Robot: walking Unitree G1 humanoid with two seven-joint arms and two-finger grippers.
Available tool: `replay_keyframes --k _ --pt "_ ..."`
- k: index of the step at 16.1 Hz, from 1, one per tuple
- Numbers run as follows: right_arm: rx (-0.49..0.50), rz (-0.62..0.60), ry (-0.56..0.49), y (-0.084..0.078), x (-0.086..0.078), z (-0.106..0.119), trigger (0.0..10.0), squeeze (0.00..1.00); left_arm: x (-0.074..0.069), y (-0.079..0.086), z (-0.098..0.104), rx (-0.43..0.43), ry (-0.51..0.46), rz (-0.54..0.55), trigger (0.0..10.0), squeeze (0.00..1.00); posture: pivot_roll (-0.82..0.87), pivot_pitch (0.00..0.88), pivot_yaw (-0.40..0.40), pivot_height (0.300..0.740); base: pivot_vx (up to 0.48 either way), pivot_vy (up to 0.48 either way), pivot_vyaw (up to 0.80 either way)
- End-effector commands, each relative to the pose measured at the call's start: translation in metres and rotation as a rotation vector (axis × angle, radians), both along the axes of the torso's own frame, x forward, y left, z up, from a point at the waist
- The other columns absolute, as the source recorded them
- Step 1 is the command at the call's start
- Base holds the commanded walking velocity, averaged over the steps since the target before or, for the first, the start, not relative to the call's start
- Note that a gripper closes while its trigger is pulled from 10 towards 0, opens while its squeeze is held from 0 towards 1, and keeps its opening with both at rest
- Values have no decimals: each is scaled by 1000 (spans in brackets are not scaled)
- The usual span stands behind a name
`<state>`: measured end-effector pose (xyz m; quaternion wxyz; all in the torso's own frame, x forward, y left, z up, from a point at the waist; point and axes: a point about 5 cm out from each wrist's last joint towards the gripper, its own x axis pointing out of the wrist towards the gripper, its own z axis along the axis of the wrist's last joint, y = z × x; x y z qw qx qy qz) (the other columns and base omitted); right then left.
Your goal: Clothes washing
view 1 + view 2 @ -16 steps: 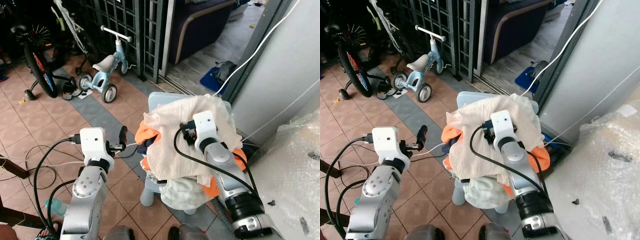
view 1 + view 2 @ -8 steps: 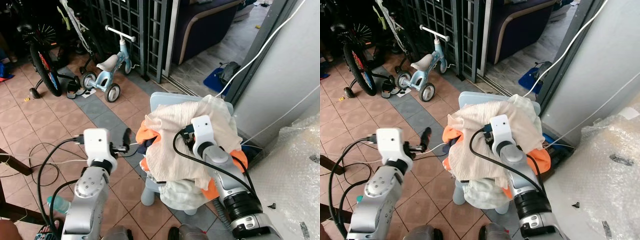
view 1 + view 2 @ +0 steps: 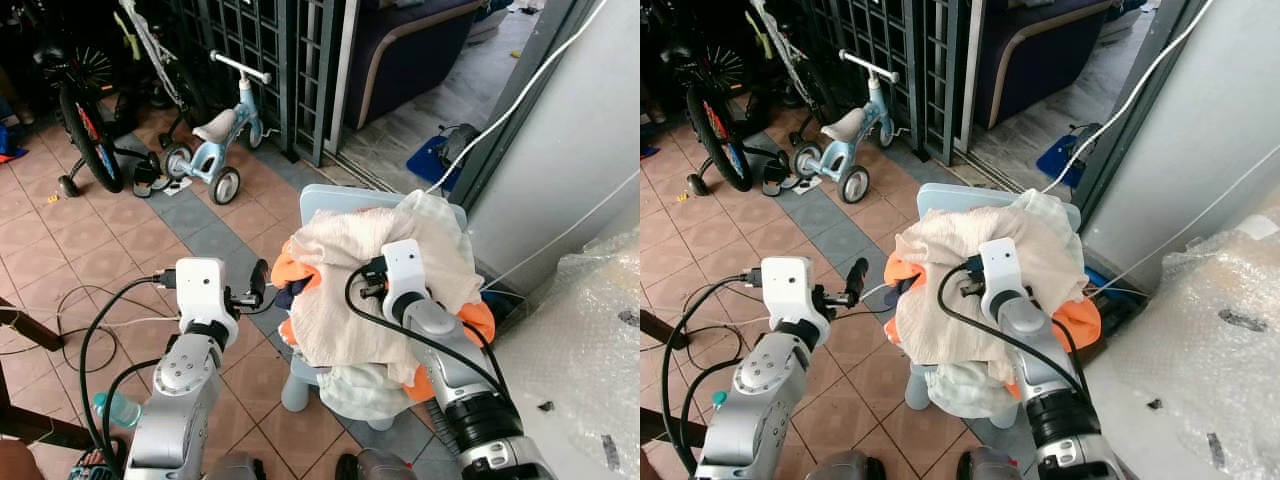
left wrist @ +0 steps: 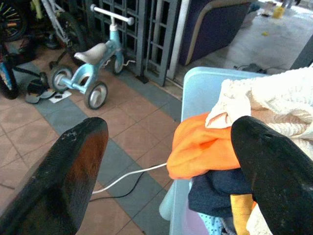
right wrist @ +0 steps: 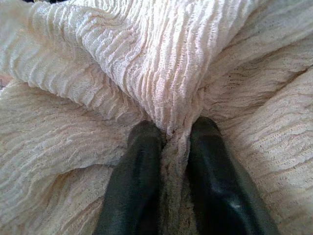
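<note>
1. Terracotta floor tiles (image 3: 60,250) run out to a blue tricycle (image 3: 215,140) and a bicycle (image 3: 85,120) by the metal grille.
2. Laundry's heaped on the pale blue chair (image 3: 335,200), cream cloth (image 3: 340,270) on top, orange garment (image 4: 205,149) beneath.
3. Right claw (image 5: 168,142) pinches a fold of the cream cloth!
4. Left claw (image 4: 168,152) hangs spread wide, just beside the pile's orange edge.

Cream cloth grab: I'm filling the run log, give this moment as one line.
right pincer: shut on cream cloth | left pincer: open, beside orange garment | pile on blue chair
</note>
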<state>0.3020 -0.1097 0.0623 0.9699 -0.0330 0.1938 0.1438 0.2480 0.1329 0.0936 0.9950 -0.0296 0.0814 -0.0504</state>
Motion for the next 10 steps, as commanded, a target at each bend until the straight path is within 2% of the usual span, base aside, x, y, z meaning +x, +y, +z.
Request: replay_keyframes --k 1,2,4,7,8,10 --pt "29 3 56 -1 -9 -11 0 0 1 0 -3 13 16 4 10000 0 7 39 -43 740 0 0 0" --pt "82 -18 7 -4 -8 -5 0 0 1 -1 -1 15 3 -9 10000 0 4 37 -37 740 0 0 0" --pt "106 4 -67 -2 -7 5 0 0 1 -2 -1 27 3 -25 10000 0 -1 35 -31 740 0 0 0" --pt "191 -11 -249 -1 -5 36 0 0 4 -4 0 29 -2 -30 10000 0 -13 34 -23 740 0 0 0" --pt "218 -35 -327 -5 -4 50 0 0 5 -5 -1 33 -3 -29 10000 0 -15 33 -23 740 0 0 0" --pt "202 -94 -455 -17 -6 72 0 0 5 -4 0 41 -6 -23 10000 0 -15 34 -24 740 0 0 0"
